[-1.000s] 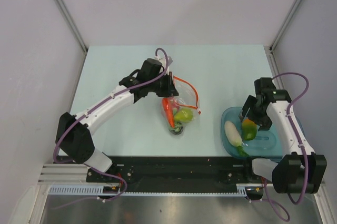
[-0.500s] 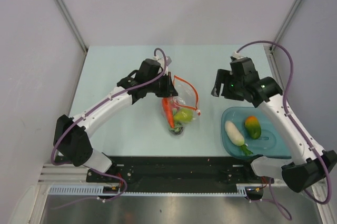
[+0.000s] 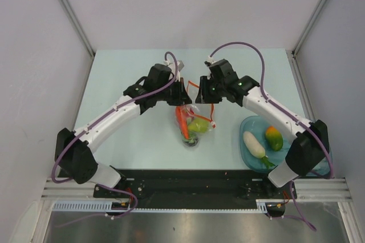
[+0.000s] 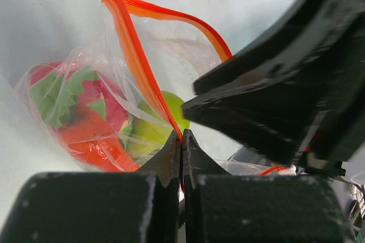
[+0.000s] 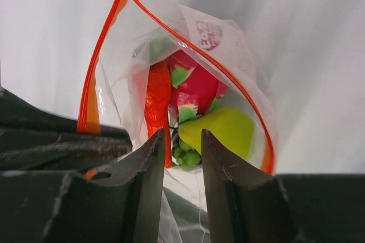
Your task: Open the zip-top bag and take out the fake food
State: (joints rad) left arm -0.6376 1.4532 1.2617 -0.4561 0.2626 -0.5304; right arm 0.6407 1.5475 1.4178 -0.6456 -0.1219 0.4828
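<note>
The zip-top bag (image 3: pixel 204 109) hangs at mid-table with its red-orange zip strip (image 4: pixel 137 55) spread into an open mouth. My left gripper (image 3: pixel 182 91) is shut on the strip's left side (image 4: pixel 181 138). Inside lie an orange carrot (image 5: pixel 158 100), a pink-red dragon fruit (image 5: pixel 197 86), a green fruit (image 5: pixel 225 129) and a small dark-green piece (image 5: pixel 187 156). My right gripper (image 3: pixel 200 96) hovers at the bag's mouth, its jaws (image 5: pixel 182 134) narrowly open, with nothing in the gap. A white radish (image 3: pixel 252 144) and an orange-green fruit (image 3: pixel 274 138) rest in the tray.
A teal translucent tray (image 3: pixel 288 160) stands at the near right of the table. The two wrists are close together above the bag. Grey walls close in the table at the back and on both sides.
My right arm swung left from the teal tray to the bag's mouth, and its jaws narrowed. The left gripper kept its hold on the zip strip with little movement.
</note>
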